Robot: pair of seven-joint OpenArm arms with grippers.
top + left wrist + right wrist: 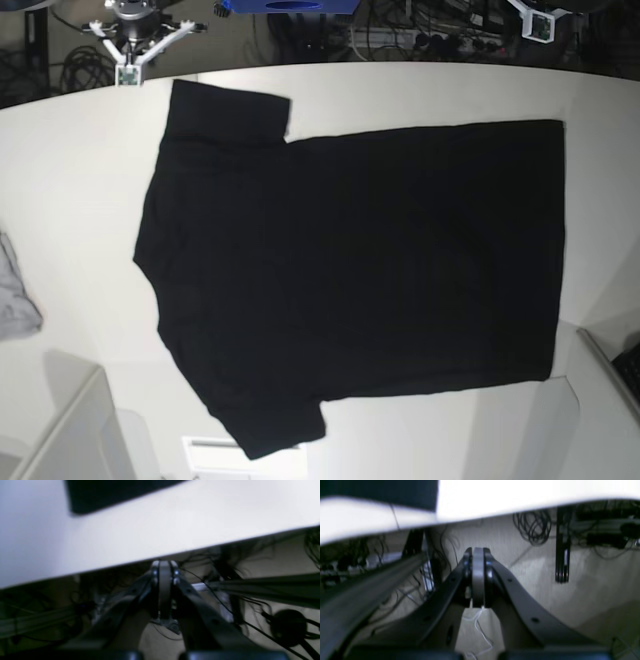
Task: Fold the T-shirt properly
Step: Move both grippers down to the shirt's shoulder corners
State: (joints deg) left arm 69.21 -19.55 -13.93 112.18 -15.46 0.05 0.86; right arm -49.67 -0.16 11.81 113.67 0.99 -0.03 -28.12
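The T-shirt is spread flat, plain black, on the table. Both the left gripper and the right gripper are pressed together, empty.

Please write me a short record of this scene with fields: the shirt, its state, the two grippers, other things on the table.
shirt: black T-shirt, spread flat on the white table, not yet folded
print: none visible on the upper side
left gripper: shut, empty, beyond the table edge
right gripper: shut, empty, beyond the table edge
other: grey cloth at the table's left edge in the base view, apart from the shirt
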